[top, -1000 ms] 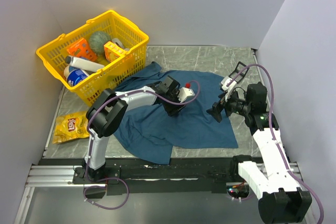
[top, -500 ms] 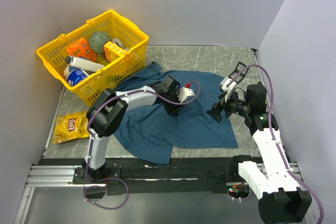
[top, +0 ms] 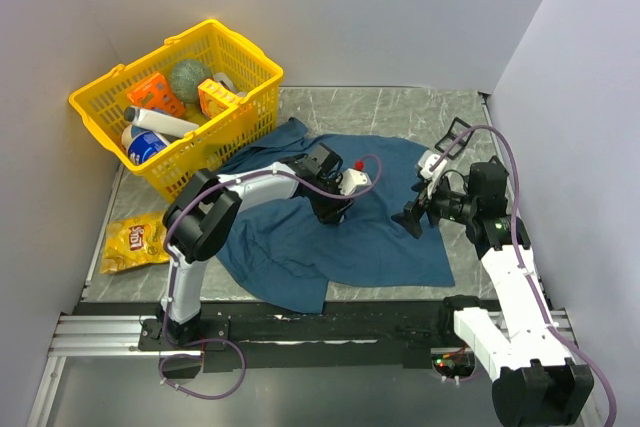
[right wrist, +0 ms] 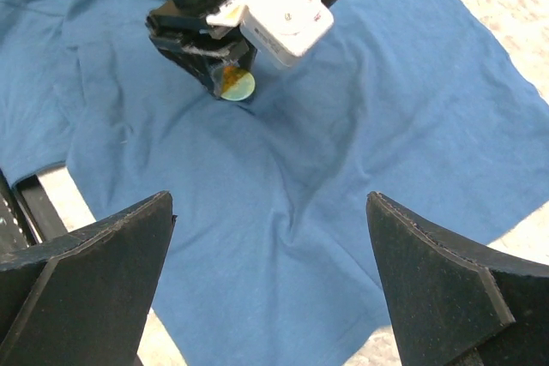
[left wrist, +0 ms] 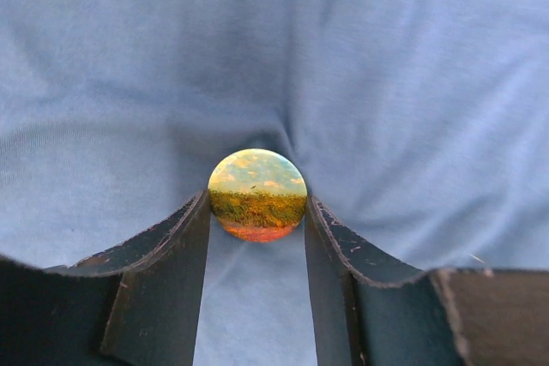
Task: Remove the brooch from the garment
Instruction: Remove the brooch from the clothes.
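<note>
Left gripper (left wrist: 257,205) clenched on brooch (left wrist: 257,195), still pinned to shirt (left wrist: 386,83).
Right gripper (right wrist: 270,199) open, barely shifted in 1 s.

No word or number can be read anywhere. The yellow snack bag (top: 136,240) at the near left bears a red emblem — too small to make out. Packs in the yellow basket (top: 225,132) at the far left show coloured print — illegible. The brooch (left wrist: 257,195) carries only a landscape picture (no lettering).
</note>
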`<state>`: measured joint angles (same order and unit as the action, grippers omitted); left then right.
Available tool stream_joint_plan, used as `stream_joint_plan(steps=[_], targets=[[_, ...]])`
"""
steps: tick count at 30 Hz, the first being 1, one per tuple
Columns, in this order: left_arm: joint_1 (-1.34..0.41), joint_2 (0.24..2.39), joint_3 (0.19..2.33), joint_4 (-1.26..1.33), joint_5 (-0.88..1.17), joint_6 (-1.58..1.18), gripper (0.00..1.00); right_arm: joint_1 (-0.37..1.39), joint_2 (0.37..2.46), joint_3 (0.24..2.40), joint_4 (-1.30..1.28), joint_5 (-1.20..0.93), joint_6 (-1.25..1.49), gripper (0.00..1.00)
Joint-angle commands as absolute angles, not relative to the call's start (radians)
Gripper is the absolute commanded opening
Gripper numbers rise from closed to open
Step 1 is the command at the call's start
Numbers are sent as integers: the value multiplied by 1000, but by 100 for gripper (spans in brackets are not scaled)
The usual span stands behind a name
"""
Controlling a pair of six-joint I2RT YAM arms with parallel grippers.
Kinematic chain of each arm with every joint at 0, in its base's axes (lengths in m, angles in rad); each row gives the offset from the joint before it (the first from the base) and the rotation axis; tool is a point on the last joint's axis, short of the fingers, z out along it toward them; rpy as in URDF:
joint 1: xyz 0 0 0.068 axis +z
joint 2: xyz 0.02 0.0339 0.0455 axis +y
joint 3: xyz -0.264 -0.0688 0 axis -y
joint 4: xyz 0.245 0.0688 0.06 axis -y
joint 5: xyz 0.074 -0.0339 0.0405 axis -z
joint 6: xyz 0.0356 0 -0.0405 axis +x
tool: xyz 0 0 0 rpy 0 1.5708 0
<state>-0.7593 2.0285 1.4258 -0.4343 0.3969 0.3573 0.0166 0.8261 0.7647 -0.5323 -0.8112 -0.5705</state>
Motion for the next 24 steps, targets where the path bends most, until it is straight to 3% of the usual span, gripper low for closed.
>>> stream_joint_plan(steps=[1, 9, 14, 21, 24], targets=[[-750, 1931, 1456, -506, 561, 399, 14, 99, 782, 769, -539, -807, -646, 100], [-693, 1956, 1537, -661, 755, 428, 12, 317, 801, 747, -474, -571, -732, 97], [-647, 2002, 1643, -797, 902, 482, 12, 402, 857, 755, -433, -512, -799, 76], [-629, 2055, 1729, -942, 976, 564, 10, 511, 945, 775, -330, -454, -839, 66], [-629, 2071, 1738, -986, 994, 594, 9, 540, 992, 758, -241, -410, -871, 57]])
